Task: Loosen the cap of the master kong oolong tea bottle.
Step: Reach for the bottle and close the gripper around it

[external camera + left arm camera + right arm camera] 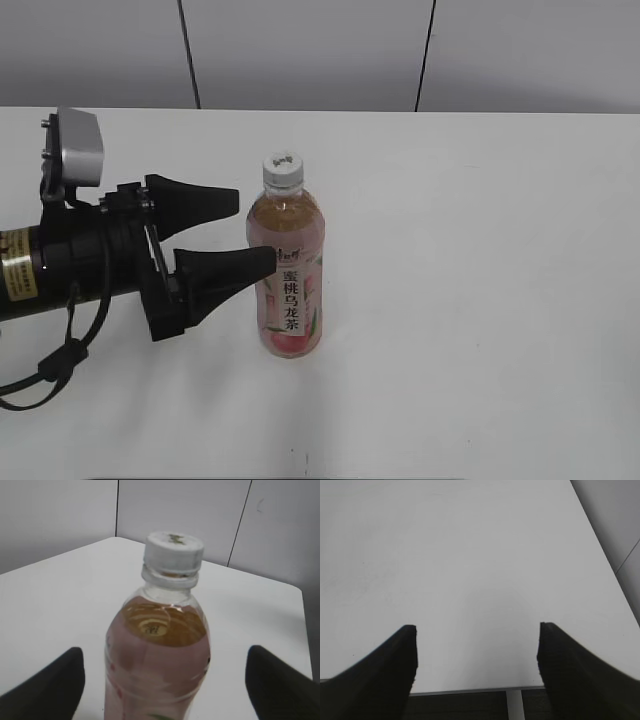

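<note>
The master kong oolong tea bottle (287, 285) stands upright on the white table, with a pink peach label and a white strip of black characters. Its white ribbed cap (283, 168) sits on top with a small dark mark. My left gripper (252, 232) is open, its two black fingers pointing at the bottle from the left, tips just short of it. In the left wrist view the bottle (157, 665) stands between the open fingers (165, 672) and the cap (173, 552) shows above. My right gripper (476, 647) is open and empty over the table's edge; the exterior view does not show it.
The white table (480, 300) spreads around the bottle. A grey panelled wall (310, 50) runs behind it. The right wrist view shows the table's front edge (470, 691) and a dark floor below.
</note>
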{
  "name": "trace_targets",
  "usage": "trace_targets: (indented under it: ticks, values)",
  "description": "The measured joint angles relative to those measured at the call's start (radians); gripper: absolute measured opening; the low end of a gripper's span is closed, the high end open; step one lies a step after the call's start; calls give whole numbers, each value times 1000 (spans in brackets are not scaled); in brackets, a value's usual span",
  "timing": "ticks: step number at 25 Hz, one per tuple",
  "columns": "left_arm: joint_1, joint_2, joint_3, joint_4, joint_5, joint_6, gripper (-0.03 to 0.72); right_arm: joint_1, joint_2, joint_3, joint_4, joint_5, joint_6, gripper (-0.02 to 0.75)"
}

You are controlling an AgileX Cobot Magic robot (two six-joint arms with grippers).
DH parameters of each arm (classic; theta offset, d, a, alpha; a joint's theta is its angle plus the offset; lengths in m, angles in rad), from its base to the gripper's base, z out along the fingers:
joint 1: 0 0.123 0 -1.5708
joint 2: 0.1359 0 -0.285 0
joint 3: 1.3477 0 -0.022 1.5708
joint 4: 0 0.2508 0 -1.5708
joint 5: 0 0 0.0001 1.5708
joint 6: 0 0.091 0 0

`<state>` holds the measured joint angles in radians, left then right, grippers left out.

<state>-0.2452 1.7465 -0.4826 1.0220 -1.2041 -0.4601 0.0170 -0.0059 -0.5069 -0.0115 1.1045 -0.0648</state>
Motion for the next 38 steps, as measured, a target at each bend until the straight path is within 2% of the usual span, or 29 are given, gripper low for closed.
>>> trace_targets:
  ticks: [5, 14, 18, 24, 32, 35, 38]
  values:
    - [-37, 0, 0, -40, -2, 0, 585, 0, 0, 0, 0, 0, 0, 565]
    - [-42, 0, -3, -91, -4, 0, 585, 0, 0, 0, 0, 0, 0, 565]
    - [-55, 10, -28, -92, -6, 0, 585, 0, 0, 0, 0, 0, 0, 565]
    - [-114, 93, -71, -107, -6, 0, 585, 0, 0, 0, 0, 0, 0, 565]
    - [-133, 176, -141, -108, -5, 0, 585, 0, 0, 0, 0, 0, 0, 565]
    - [-133, 176, -150, -108, -5, 0, 563, 0, 0, 0, 0, 0, 0, 565]
    - [-133, 176, -151, -107, -5, 0, 509, 0, 0, 0, 0, 0, 0, 565]
